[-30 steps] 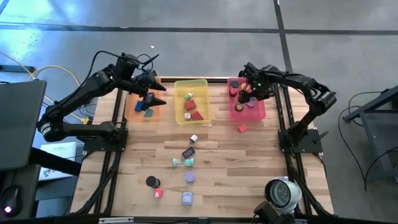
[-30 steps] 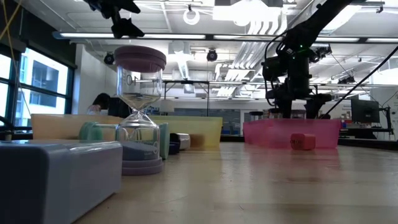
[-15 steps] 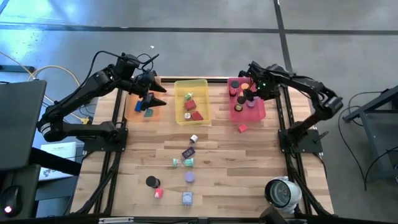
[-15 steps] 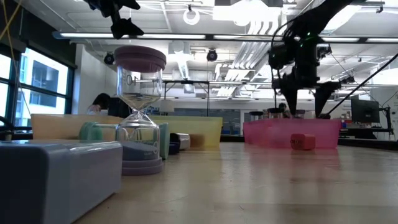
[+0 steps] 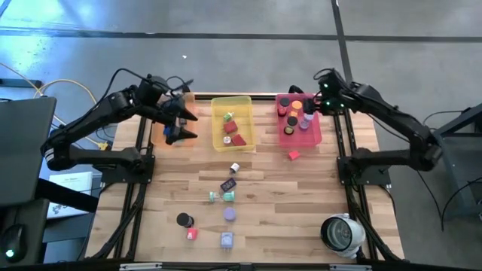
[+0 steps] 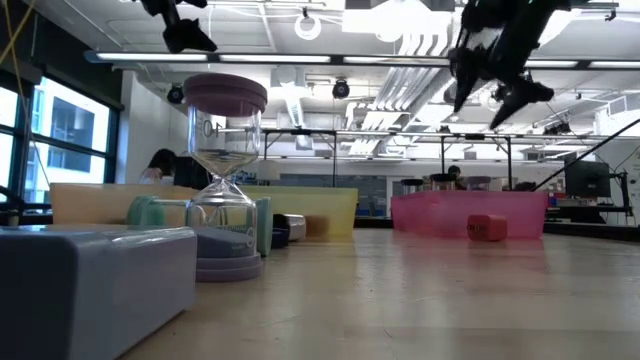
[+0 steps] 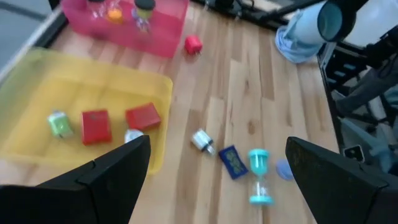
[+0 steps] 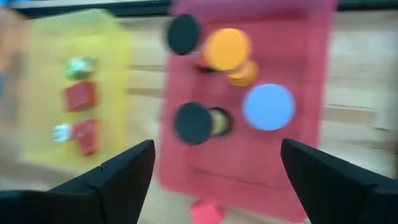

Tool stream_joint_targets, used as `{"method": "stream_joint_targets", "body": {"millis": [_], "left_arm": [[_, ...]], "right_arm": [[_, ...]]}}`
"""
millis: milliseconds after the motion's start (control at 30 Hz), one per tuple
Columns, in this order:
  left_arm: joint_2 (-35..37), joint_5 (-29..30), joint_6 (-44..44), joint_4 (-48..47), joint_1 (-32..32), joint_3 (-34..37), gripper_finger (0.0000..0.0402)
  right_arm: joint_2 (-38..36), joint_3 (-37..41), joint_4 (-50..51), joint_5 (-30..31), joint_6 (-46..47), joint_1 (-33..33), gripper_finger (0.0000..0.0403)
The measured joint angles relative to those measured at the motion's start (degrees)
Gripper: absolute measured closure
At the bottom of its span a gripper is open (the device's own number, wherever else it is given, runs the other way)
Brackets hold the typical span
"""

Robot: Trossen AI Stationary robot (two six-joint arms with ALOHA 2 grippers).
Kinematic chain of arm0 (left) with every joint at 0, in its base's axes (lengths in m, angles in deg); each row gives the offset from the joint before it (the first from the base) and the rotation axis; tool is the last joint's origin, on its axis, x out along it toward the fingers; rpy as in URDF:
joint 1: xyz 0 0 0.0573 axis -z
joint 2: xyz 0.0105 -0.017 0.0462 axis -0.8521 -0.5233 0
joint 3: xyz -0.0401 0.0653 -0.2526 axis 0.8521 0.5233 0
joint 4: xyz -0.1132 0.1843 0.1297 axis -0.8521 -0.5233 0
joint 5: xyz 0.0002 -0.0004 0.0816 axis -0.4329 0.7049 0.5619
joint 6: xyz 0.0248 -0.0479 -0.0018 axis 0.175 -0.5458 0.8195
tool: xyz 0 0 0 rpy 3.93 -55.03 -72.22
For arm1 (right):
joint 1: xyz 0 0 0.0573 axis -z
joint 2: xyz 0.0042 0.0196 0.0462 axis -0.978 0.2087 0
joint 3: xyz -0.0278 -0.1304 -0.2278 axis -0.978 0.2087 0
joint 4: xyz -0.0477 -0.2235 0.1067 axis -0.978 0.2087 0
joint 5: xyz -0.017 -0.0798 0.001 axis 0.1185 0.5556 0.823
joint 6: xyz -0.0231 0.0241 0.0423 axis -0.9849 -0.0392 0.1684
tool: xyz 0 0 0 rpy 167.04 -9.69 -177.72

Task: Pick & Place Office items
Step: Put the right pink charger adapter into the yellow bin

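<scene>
Nothing readable anywhere in these shots, no brand marks or lettering I could make out, even on the dark flat piece (image 5: 229, 184) mid-desk, where whatever's printed on it was too small to tell. Both arms were up off the wooden desk (image 5: 301, 203) with nothing in them. The left gripper (image 5: 181, 124) hung over the orange tray (image 5: 170, 135) at the far left, jaws spread wide and empty. The right gripper (image 5: 310, 108) hung above the pink tray (image 5: 301, 137) at the far right, jaws also wide, nothing between them. The pink tray held the round discs: a black one (image 8: 184, 33), an orange one (image 8: 227, 48), a blue-lavender one (image 8: 268, 106), another black one (image 8: 192, 122). A small red cube (image 5: 293, 155) sat on the desk just outside that tray's near edge. The yellow tray (image 5: 245, 102) in the middle had two red blocks (image 7: 96, 126) and a little green-and-white piece (image 7: 60, 123) in it. The rest was loose on the desk: a small white-silver piece (image 5: 235, 168), a teal hourglass (image 5: 219, 196), a lavender hourglass (image 5: 230, 214), a black disc (image 5: 183, 219), a red cube (image 5: 191, 233) right beside it, and a lavender cube (image 5: 227, 240) near the front edge. The big white-grey round device (image 5: 343, 233) was parked at the front right corner.
</scene>
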Motion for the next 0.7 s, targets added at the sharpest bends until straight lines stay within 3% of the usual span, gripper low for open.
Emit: {"method": "stream_joint_targets", "body": {"millis": [133,467,567,700], "left_arm": [[-0.05,0.55,-3.45,-1.61,3.37,0.00,0.0035],[-0.05,5.81,-11.16,-6.85,12.73,0.00,0.0035],[-0.05,8.45,-12.99,-6.87,15.59,0.00,0.0035],[-0.19,11.70,-15.37,-6.86,19.01,0.00,0.0035]], "right_arm": [[-2.98,0.00,-2.94,-4.67,0.41,-2.86,0.0065],[-4.61,-0.02,-6.01,-29.02,-4.36,-8.16,0.0066],[-4.61,-0.02,-4.18,-31.79,-6.48,-10.72,0.0067],[-4.55,-0.02,-1.58,-30.92,-11.45,-15.02,0.0067]]}}
